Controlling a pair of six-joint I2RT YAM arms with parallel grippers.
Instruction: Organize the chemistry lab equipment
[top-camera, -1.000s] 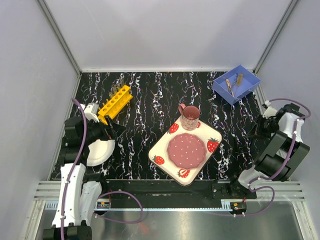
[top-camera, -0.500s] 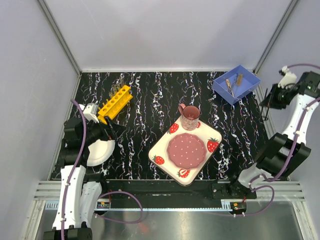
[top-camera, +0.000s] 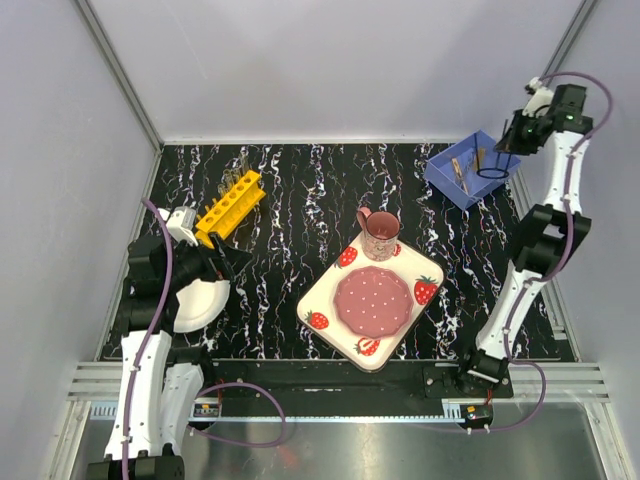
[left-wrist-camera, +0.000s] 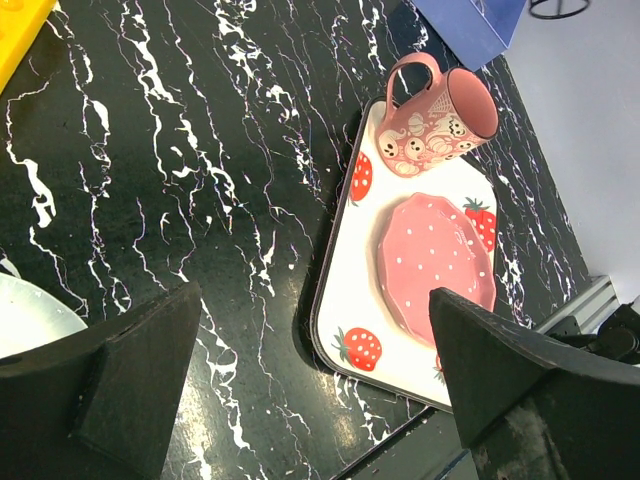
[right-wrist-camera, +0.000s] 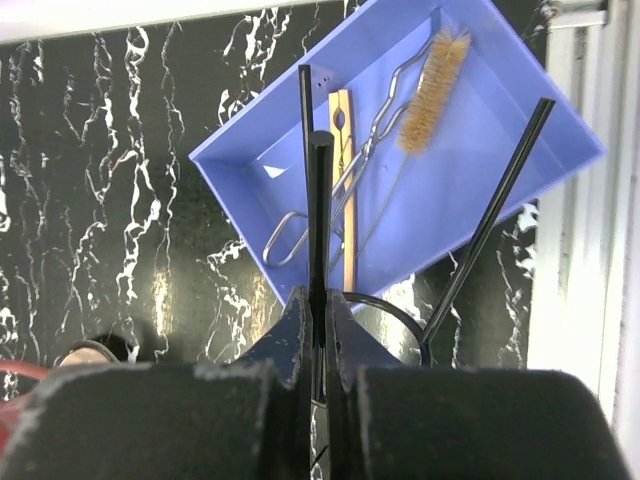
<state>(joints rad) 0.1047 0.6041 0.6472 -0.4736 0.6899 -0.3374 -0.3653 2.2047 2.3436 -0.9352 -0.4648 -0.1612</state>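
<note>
black marbled desk within grey walls; the blue bin holds the metal tongs, wooden clamp and a brush. right gripper is directly above the bin, pinching a thin rod of a black wire stand. left gripper is spread wide, well left of the bin; the yellow rack with clear tubes also stands far left of the bin.

One yellow rack stands at the upper left, with thin clear tubes too small to count. One blue bin at the upper right holds one pair of metal tongs, one wooden clamp and one brush. One black ring stand shows there too. At centre are one pink mug, one strawberry tray and one pink plate. One white plate lies at the lower left.
</note>
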